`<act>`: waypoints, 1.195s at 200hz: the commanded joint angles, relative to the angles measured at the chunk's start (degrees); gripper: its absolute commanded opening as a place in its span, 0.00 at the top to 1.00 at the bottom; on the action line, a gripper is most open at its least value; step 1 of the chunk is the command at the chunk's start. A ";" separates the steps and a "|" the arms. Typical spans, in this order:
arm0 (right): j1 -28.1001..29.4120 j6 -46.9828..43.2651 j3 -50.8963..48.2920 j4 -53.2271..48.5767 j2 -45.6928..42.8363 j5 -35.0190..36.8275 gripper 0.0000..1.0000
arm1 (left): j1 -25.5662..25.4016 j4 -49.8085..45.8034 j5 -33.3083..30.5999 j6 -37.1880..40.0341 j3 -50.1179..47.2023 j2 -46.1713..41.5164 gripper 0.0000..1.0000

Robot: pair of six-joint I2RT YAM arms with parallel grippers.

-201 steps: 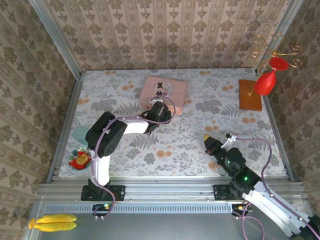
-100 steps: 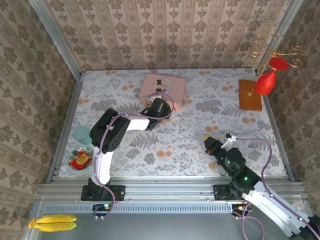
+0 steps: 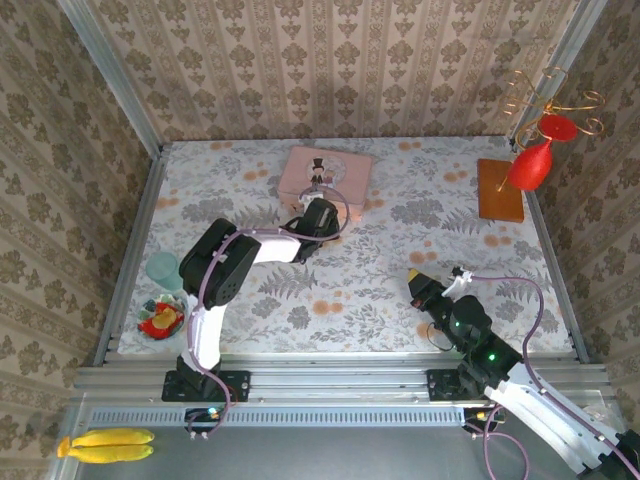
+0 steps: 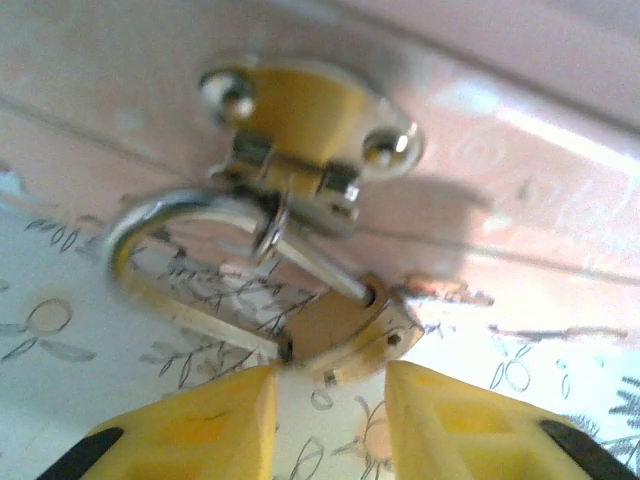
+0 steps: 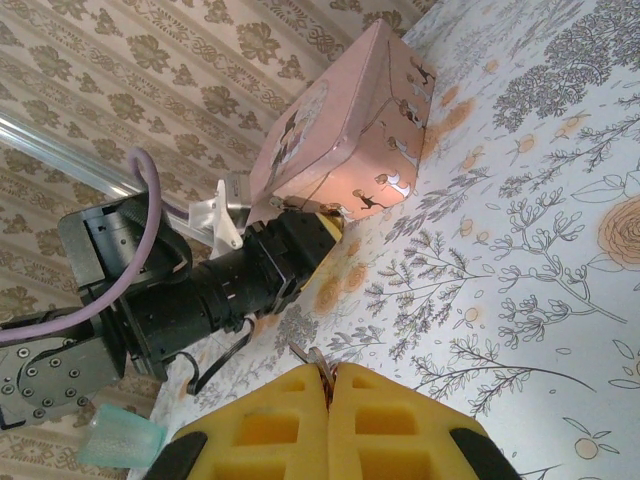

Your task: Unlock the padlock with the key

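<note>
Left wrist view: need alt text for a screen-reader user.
A small brass padlock is hooked by its silver shackle through the hasp of a pink tin on a floral tablecloth. The left gripper faces it, yellow fingers apart, just short of the lock body.

Pink tin (image 3: 325,178) lay flat; left gripper (image 3: 318,218) sat at its near edge, right gripper (image 3: 413,281) well nearer and rightward of it, wooden board (image 3: 500,190) right of it, teal cup (image 3: 162,267) leftward, nearer.
</note>
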 commanded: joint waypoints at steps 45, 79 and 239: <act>-0.37 0.65 -0.44 -0.82 -0.88 1.75 1.00 | -1.85 -6.15 -4.05 2.19 -2.46 -6.33 0.68; -0.37 0.93 -0.79 -0.43 -0.97 1.82 1.00 | -0.25 -1.98 0.42 -0.70 -4.07 -6.29 0.55; -0.54 0.89 -0.60 -2.83 -3.43 2.08 1.00 | 3.18 -3.57 4.73 -6.96 7.21 5.75 0.61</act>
